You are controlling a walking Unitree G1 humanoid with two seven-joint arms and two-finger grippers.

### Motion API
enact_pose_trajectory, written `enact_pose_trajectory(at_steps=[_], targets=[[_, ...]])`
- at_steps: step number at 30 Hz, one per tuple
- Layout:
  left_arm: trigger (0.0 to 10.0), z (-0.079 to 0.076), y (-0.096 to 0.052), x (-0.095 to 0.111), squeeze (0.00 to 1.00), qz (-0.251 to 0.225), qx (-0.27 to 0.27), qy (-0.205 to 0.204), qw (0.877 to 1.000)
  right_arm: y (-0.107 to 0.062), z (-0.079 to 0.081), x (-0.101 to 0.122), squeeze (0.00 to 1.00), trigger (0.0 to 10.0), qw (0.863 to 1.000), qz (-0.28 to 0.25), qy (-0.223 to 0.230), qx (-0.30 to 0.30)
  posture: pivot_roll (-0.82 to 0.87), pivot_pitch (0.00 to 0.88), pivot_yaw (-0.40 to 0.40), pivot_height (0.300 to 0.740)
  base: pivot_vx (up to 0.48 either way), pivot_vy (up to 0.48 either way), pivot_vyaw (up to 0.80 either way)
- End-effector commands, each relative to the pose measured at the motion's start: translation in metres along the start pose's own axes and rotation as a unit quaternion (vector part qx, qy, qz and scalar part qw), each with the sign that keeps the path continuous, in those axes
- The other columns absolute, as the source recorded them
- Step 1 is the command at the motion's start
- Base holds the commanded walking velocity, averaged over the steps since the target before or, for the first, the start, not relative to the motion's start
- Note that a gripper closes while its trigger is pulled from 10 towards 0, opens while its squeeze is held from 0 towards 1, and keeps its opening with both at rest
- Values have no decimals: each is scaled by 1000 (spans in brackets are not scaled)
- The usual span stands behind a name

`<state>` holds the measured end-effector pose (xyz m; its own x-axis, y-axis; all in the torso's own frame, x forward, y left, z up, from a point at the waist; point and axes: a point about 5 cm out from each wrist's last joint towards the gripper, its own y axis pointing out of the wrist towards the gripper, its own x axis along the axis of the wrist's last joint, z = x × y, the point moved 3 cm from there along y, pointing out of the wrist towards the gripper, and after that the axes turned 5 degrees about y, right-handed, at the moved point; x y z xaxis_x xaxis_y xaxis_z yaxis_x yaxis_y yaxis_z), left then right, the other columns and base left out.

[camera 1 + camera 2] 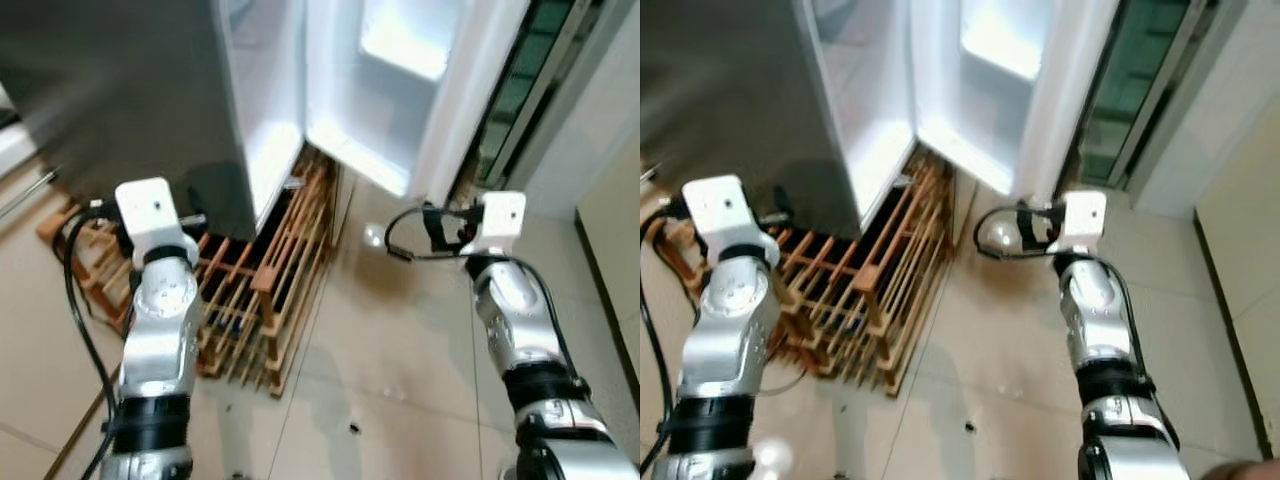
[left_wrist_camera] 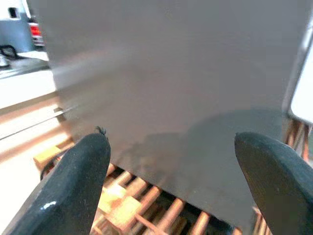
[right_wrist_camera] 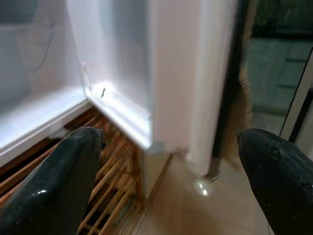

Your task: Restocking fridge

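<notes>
The fridge (image 1: 130,90) has a grey steel side, and its door (image 1: 400,90) stands open, showing a lit white inside with bare door shelves (image 3: 44,112). It rests on a wooden slatted pallet (image 1: 270,290). My left gripper (image 2: 171,139) is held up close to the grey side, low near the pallet, open with nothing between its fingers (image 2: 78,181). Near the bottom corner of the open door, my right gripper (image 3: 169,134) is raised and open, holding nothing. No food item is in view.
Beige tiled floor (image 1: 400,340) spreads in front of the fridge. A dark glass sliding door (image 1: 530,80) stands right of the fridge door. A pale wall (image 1: 610,250) lies at the far right. A counter with an appliance (image 2: 14,29) sits left of the fridge.
</notes>
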<state>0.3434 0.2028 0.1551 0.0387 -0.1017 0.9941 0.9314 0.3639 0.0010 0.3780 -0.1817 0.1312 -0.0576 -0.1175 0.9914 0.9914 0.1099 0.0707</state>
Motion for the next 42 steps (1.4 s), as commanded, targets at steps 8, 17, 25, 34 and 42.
enact_pose_trajectory(at_steps=[8,17,25,34,42], targets=[[10000,-47,-9,1,0,-13,-129,-17,991,-22,-7,-13,0,10000,1000,16,-3,-21,-43,40,43,740,0,0,80],[10000,-53,-18,-10,0,-23,-177,-14,984,-35,-11,-14,0,10000,999,8,21,-36,-47,10,60,740,0,0,500],[10000,-62,-33,-19,0,-24,-205,-10,978,-39,-4,-27,0,10000,999,41,18,-7,-32,6,16,740,0,0,434],[10000,-71,-18,-8,0,-35,-187,-34,981,-31,-1,-21,0,10000,999,39,2,-22,-55,0,8,740,72,-109,323],[10000,-68,-9,3,0,-41,-166,-33,985,-30,5,-14,0,10000,1000,13,12,-22,-54,0,46,740,341,-332,166]])
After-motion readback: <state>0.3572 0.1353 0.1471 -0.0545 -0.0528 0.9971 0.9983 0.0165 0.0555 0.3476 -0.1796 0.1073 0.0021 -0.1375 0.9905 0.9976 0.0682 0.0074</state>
